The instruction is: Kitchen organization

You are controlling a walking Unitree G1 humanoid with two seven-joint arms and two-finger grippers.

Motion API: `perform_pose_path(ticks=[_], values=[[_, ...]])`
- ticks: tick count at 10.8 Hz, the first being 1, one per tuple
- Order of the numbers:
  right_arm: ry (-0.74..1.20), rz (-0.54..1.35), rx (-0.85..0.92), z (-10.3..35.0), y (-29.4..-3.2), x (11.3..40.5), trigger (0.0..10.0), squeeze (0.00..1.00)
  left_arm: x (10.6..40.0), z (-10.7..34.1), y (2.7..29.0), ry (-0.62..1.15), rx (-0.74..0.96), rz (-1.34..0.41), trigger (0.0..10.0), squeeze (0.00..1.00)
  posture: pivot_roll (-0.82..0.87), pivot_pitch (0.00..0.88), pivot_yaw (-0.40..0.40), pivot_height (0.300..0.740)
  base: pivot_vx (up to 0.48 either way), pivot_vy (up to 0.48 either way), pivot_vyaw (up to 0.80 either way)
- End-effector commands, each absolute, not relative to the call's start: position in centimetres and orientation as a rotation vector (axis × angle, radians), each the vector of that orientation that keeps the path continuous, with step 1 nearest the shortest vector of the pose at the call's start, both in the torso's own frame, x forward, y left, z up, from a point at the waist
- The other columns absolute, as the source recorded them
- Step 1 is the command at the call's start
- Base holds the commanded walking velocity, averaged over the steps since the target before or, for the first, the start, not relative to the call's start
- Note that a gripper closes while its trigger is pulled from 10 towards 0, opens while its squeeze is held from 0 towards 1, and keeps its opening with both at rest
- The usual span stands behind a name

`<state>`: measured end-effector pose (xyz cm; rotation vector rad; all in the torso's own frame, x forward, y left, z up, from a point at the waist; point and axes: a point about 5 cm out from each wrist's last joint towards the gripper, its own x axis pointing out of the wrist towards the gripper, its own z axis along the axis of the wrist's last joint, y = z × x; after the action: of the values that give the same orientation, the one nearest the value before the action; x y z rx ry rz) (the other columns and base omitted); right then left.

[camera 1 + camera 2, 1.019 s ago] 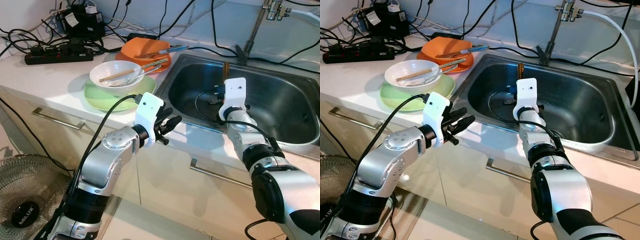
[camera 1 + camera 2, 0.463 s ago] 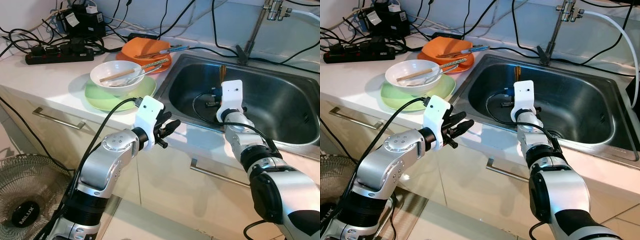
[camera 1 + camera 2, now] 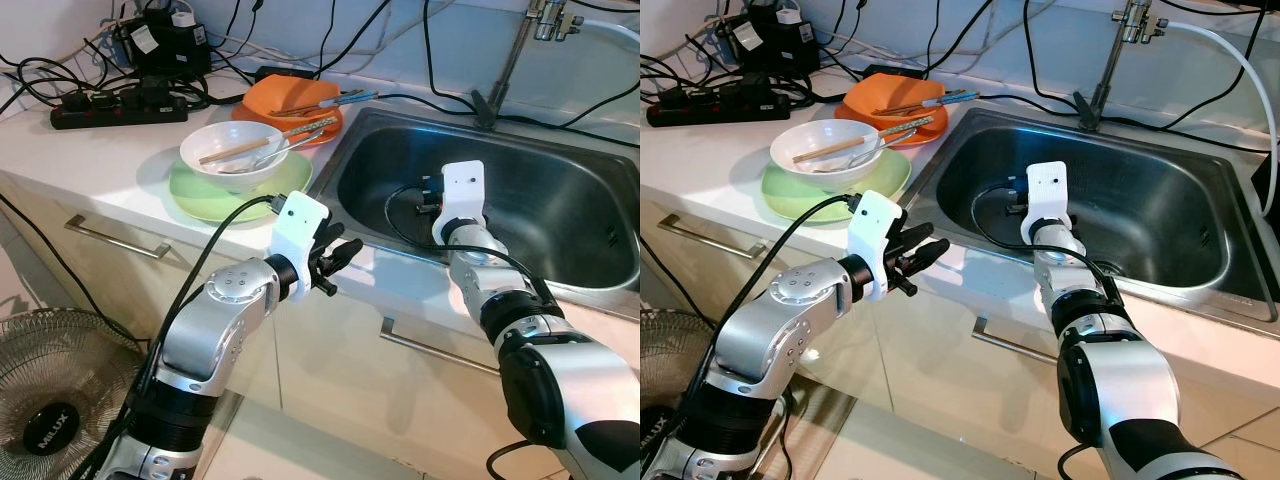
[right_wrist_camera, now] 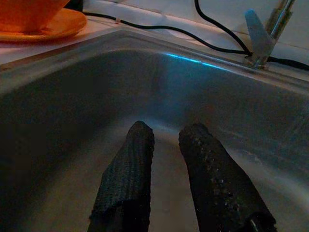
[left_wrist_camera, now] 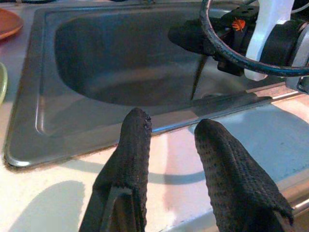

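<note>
The right gripper (image 4: 166, 140) hangs inside the steel sink (image 3: 560, 200), its fingers (image 4: 128, 164) parted slightly and empty — the brown stick that stood above its wrist earlier is gone. The left gripper (image 5: 169, 130), fingers apart and empty, hovers over the surface's front edge (image 3: 400, 285). Behind, a white bowl (image 3: 235, 152) with chopsticks (image 3: 240, 145) sits on a green plate (image 3: 200, 195); the right wrist view shows the faucet base (image 4: 258, 41).
</note>
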<state>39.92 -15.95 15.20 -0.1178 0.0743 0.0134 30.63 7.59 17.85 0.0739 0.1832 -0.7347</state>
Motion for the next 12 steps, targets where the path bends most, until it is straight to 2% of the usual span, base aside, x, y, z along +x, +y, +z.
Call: perform_pose_path(ticks=[1,3,6,8,11,12], values=[[0.106,0.013,-0.128,14.4,-16.2,39.6,10.0,0.00,30.5,18.2,7.5,0.163,0.083,-0.735,10.0,0.00,0.26,0.036,-0.035,0.740,0.000,0.000,0.00],[0.086,0.009,-0.118,14.7,-16.3,39.7,10.0,0.00,30.7,18.4,7.5,0.146,0.082,-0.726,10.0,0.00,0.26,0.035,-0.034,0.740,0.000,0.000,0.00],[-0.071,-0.003,-0.085,18.2,-16.6,40.5,10.0,0.00,31.6,20.1,7.8,0.017,0.107,-0.642,10.0,0.00,0.25,0.032,-0.032,0.740,0.000,0.000,0.00],[-0.175,0.051,-0.044,19.9,-15.5,40.6,10.0,0.00,32.9,21.5,8.2,-0.111,0.297,-0.523,10.0,0.00,0.24,0.026,-0.032,0.740,0.000,0.000,0.00],[-0.222,0.081,0.014,19.4,-14.6,39.9,10.0,0.00,35.9,21.6,8.4,-0.171,0.633,-0.421,10.0,0.00,0.21,0.009,-0.028,0.740,0.000,0.000,0.00],[-0.217,0.078,0.036,18.5,-14.5,39.5,10.0,0.00,36.7,21.6,8.5,-0.202,0.791,-0.380,10.0,0.00,0.19,0.001,-0.020,0.740,0.000,0.000,0.00]])
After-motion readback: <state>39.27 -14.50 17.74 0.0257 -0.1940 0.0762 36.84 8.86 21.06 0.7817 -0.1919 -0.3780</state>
